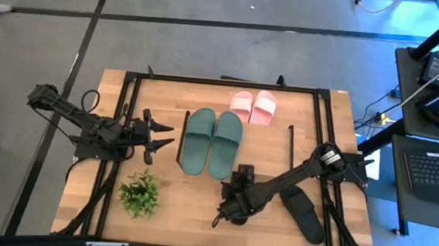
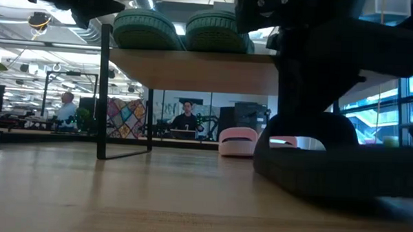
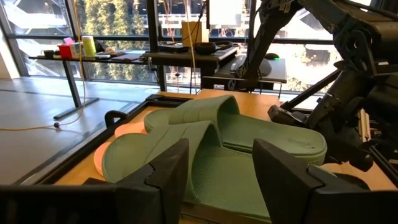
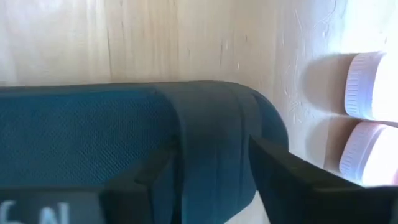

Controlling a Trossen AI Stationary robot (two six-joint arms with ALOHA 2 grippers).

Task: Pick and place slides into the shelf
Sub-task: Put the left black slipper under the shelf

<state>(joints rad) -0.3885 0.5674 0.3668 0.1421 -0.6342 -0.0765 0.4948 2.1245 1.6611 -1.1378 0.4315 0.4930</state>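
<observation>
Black slides: one (image 1: 306, 214) lies on the worktop (image 1: 182, 213) near its front edge, the other (image 4: 124, 134) under the right gripper (image 1: 229, 209), whose fingers straddle its strap, grip uncertain. Green slides (image 1: 212, 142) sit atop the shelf (image 2: 194, 71), left gripper (image 1: 160, 134) beside them, fingers spread, empty. Pink slides (image 1: 252, 106) lie farthest.

Black slide (image 1: 239, 193) (under right arm) hidden
</observation>
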